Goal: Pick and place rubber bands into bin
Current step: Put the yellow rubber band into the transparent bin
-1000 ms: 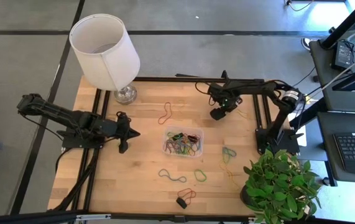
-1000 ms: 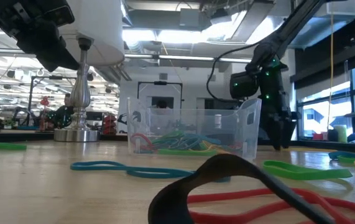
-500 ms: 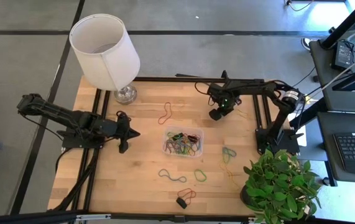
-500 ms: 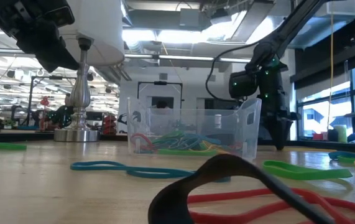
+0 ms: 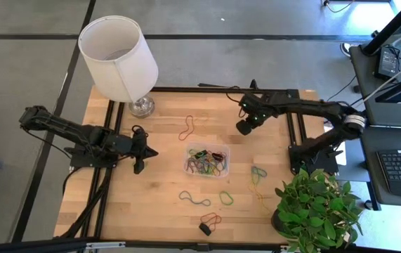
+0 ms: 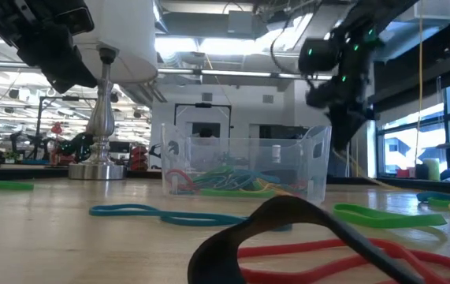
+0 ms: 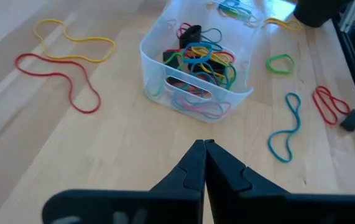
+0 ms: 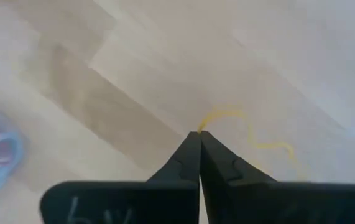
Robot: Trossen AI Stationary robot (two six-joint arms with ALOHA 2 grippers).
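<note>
The bin point(image 5: 207, 160) is a small clear tub at the table's middle, with several coloured rubber bands in it. More rubber bands lie loose on the wood: a red one point(image 5: 187, 128), a blue one point(image 5: 194, 199) and a green one point(image 5: 226, 198). My right gripper point(image 5: 243, 128) hangs above the table behind and to the right of the bin, shut on a yellow rubber band point(image 8: 252, 140). My left gripper point(image 5: 140, 158) is shut and held above the table left of the bin point(image 7: 196, 62), holding nothing. My right gripper pinches one end of the yellow band point(image 8: 203, 127) between its two fingertips, which point steeply down from above. The band point(image 6: 366, 173) trails down and away from the fingers. Whether its far end rests on the table I cannot tell.
A lamp with a white shade point(image 5: 118, 56) stands at the far left corner on a metal foot point(image 5: 142, 107). A potted plant point(image 5: 319, 211) fills the near right corner. A red band with a black piece point(image 5: 209, 222) lies at the near edge, a green-blue band point(image 5: 258, 172) right of the bin.
My right gripper has shut at the table top and then risen well above it, tipping somewhat away from straight down. The yellow band's pinched end has come up with it.
</note>
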